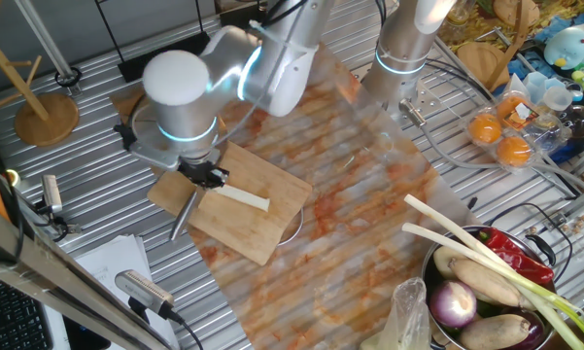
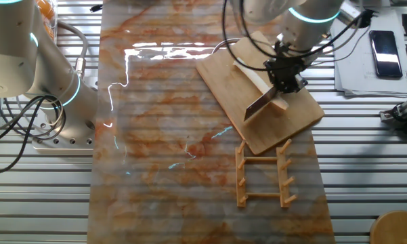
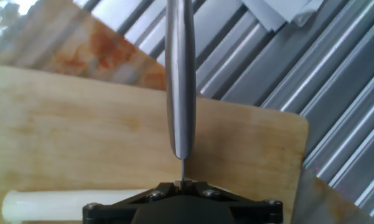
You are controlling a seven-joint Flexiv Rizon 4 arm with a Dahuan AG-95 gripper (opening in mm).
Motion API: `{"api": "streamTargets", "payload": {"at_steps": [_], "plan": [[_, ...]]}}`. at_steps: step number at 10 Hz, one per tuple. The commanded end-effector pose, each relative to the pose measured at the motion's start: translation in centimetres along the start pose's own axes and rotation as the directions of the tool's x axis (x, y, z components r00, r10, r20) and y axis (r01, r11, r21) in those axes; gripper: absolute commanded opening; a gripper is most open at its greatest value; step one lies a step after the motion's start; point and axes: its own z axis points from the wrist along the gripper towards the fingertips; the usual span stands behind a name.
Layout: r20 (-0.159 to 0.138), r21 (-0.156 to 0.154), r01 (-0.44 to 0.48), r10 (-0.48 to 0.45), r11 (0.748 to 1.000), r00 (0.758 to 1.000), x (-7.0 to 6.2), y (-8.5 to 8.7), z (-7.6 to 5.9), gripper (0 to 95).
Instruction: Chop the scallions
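Note:
One slim cream-white scallion stalk (image 1: 241,197) lies whole on the wooden cutting board (image 1: 262,228). My gripper (image 1: 205,176) hangs over the stalk's left end, shut on a knife (image 1: 183,218) whose grey handle slants down past the board's edge. In the other fixed view the gripper (image 2: 285,73) holds the knife (image 2: 260,106) across the scallion (image 2: 252,78) on the board (image 2: 294,122). The hand view looks down on the knife's handle (image 3: 179,81); the scallion (image 3: 46,204) lies at the bottom left of the board (image 3: 81,137), its right part hidden behind the gripper (image 3: 182,184).
A metal bowl (image 1: 437,267) at the front right holds long green-leaved stalks (image 1: 471,243), a red onion (image 1: 454,303) and a red pepper. A wooden rack (image 2: 264,173) lies beside the board. A second arm's base (image 1: 400,58), oranges (image 1: 500,138) and a phone (image 2: 382,44) stand around.

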Motion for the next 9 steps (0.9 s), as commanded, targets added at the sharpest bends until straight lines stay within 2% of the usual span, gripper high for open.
{"api": "streamTargets", "payload": {"at_steps": [1,3,4,6,8,9], "plan": [[0.028,-0.018,-0.023,0.024,1.0,0.999,-0.1,0.0,4.5,0.0],[0.05,-0.031,-0.043,0.044,0.999,0.998,-0.9,-0.2,4.8,0.0],[0.061,-0.029,-0.05,0.051,0.998,0.997,-1.9,-0.2,4.6,0.0],[0.107,-0.007,-0.053,0.053,0.999,0.993,-2.7,-0.2,5.1,0.0],[0.094,-0.012,-0.058,0.059,0.998,0.994,-3.7,-0.5,5.0,0.0],[0.105,-0.013,-0.061,0.062,0.998,0.993,-4.1,-0.5,5.0,0.0]]}}
